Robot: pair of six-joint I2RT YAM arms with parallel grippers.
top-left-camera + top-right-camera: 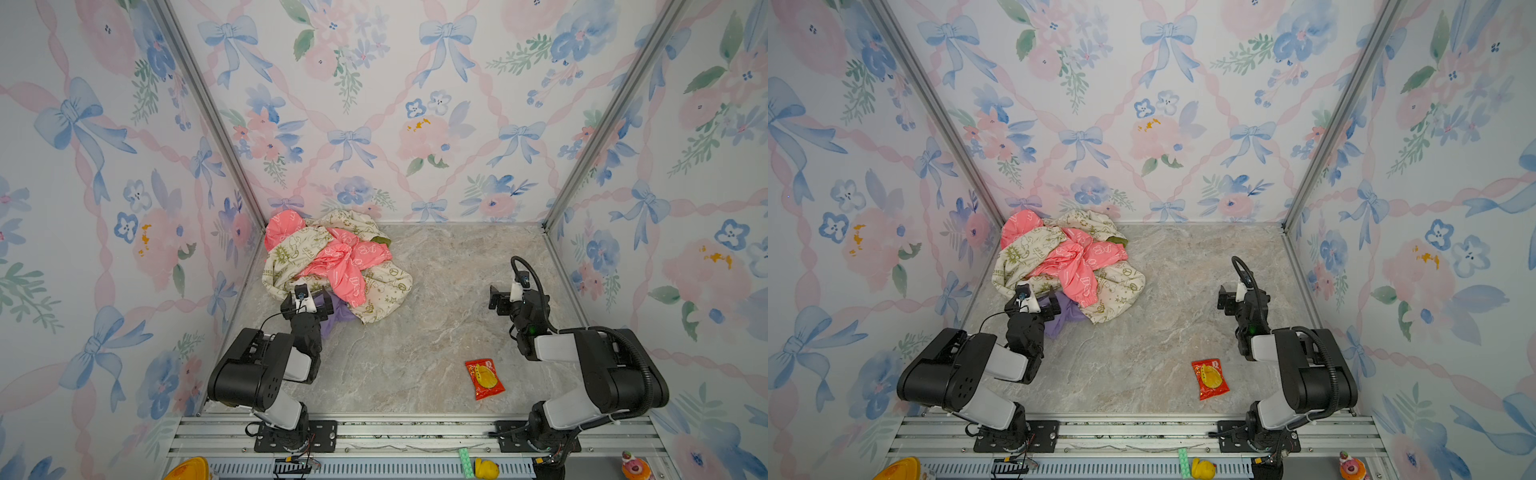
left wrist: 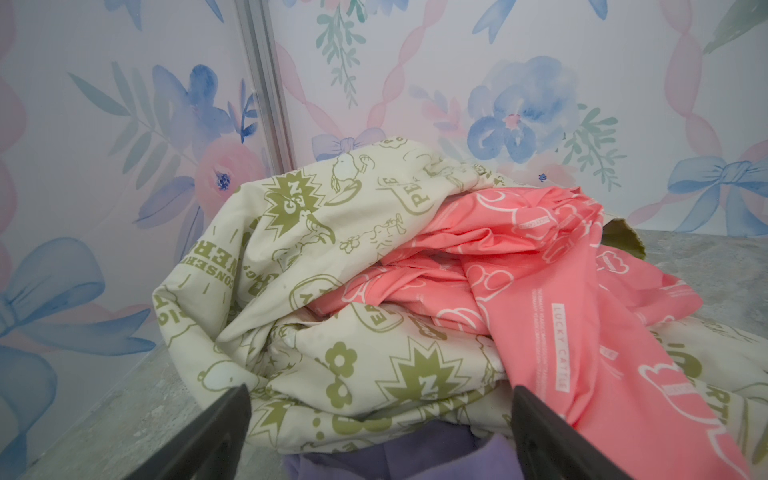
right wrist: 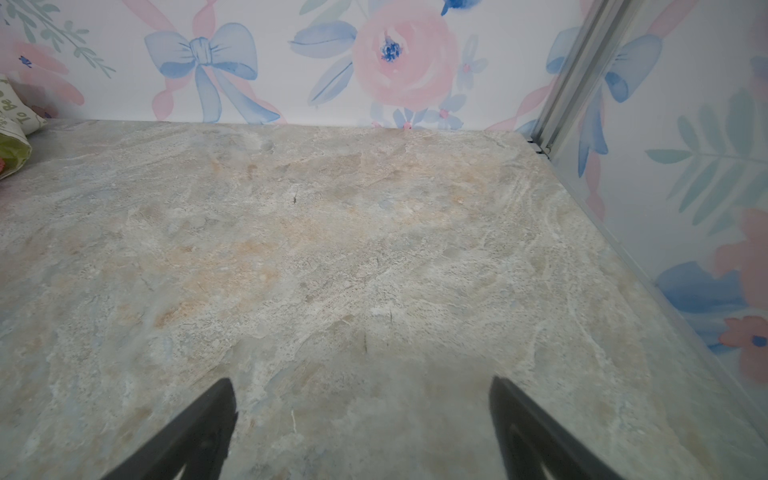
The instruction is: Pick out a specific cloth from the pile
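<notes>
Cloth (image 1: 341, 312): plain lavender, lay on the tabletop (image 1: 436, 291) at the near edge of the pile (image 1: 332, 257), partly under cream fabric.
Left pincer (image 2: 380, 390): spread wide, empty, poised just over the cloth.
Right pincer (image 3: 361, 382): spread wide, empty, well apart from the pile.

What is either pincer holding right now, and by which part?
Nothing is held. The left pincer is open over the plain lavender-purple soft fabric cloth; the right pincer is open above the grey marbled tabletop.
</notes>
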